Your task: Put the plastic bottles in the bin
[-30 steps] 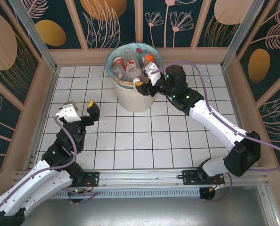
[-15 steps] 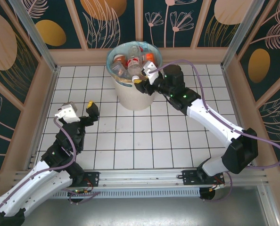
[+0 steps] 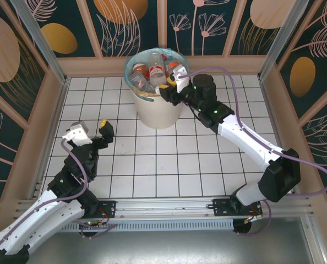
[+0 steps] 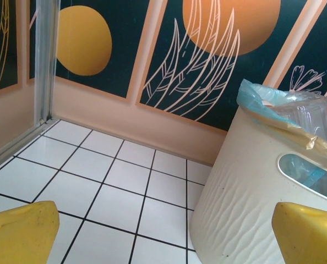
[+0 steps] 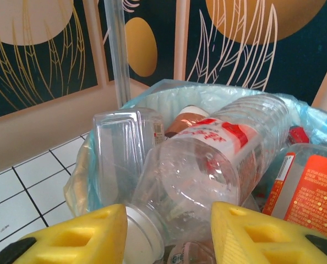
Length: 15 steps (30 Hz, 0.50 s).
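Plastic bottles (image 5: 207,159) sit piled in the bin (image 3: 155,115), right pincer (image 5: 168,234) closing its fingers around a bottle's cap at the bin's rim, left pincer (image 3: 92,129) wide apart, idle above the bench (image 3: 169,159).

The left arm (image 3: 39,212) and right arm (image 3: 249,144) comprise white link shells, black joint housings and external purple cables (image 3: 229,82), with yellow fingertip pads (image 5: 70,242) on the left end effector (image 4: 163,234) and right end effector (image 5: 169,239).
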Tool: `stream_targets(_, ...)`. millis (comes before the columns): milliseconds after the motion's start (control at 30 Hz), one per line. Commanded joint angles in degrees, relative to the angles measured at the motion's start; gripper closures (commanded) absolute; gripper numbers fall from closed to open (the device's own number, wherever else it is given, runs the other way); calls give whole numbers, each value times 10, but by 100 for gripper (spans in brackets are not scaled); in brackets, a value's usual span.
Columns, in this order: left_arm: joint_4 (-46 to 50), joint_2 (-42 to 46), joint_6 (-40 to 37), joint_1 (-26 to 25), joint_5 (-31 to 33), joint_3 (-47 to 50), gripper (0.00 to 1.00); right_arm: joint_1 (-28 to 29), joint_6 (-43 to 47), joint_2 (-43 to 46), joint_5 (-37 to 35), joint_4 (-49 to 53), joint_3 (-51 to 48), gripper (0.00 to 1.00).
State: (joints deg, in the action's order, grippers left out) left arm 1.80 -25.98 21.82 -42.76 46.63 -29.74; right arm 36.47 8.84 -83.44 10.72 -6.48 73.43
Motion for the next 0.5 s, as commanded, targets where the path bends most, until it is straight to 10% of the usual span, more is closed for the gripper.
stream_targets(0, 10, 13, 14, 1, 12, 6, 1, -1, -19, -17, -4, -7, 16, 56)
stream_targets(467, 41, 45, 29, 1, 18, 12, 1, 0, -33, -44, -23, 20, 55, 53)
